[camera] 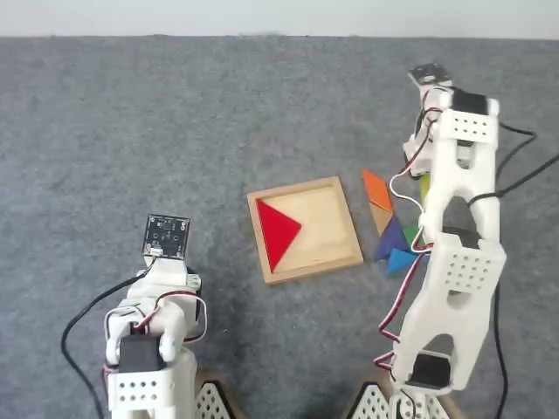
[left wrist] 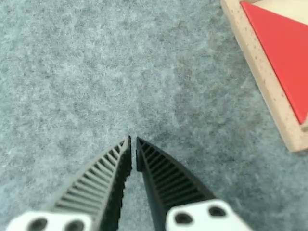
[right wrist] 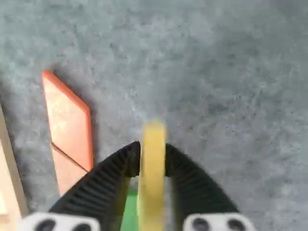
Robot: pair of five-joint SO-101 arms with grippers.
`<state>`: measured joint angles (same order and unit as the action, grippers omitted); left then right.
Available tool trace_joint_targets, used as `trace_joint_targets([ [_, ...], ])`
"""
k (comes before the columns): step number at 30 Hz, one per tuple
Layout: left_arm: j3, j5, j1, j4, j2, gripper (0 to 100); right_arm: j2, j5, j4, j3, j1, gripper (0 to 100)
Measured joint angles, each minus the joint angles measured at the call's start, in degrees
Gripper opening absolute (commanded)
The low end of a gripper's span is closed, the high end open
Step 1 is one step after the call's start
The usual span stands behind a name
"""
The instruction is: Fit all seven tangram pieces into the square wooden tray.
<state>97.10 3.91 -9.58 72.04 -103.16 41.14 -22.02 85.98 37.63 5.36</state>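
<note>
The right gripper (right wrist: 152,150) is clamped on a yellow piece (right wrist: 153,185) that stands on edge between its fingers, just beside an orange piece (right wrist: 67,118) and a green one (right wrist: 128,211). These loose pieces cluster between the right arm and the tray (camera: 301,186), where a red triangle (camera: 276,230) lies. The left gripper (left wrist: 134,142) is closed on nothing over the grey mat (left wrist: 72,72), near the tray's corner

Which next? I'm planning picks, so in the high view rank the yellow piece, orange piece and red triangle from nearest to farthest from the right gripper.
1. yellow piece: in the right gripper itself.
2. orange piece: on the mat, between it and the wooden tray.
3. red triangle: in the tray's far half.
</note>
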Motion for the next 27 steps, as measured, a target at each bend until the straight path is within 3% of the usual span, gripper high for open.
trace_joint_targets([
  [15,0.0,0.0,0.0,0.0,0.0,2,0.0,-4.48,3.08,0.0,1.23,22.5],
  [22,0.0,0.0,0.0,0.0,0.0,2,0.0,-8.18,3.16,-2.11,2.81,36.6],
  [27,0.0,0.0,0.0,0.0,0.0,2,0.0,-14.07,3.16,-4.84,2.29,37.0],
])
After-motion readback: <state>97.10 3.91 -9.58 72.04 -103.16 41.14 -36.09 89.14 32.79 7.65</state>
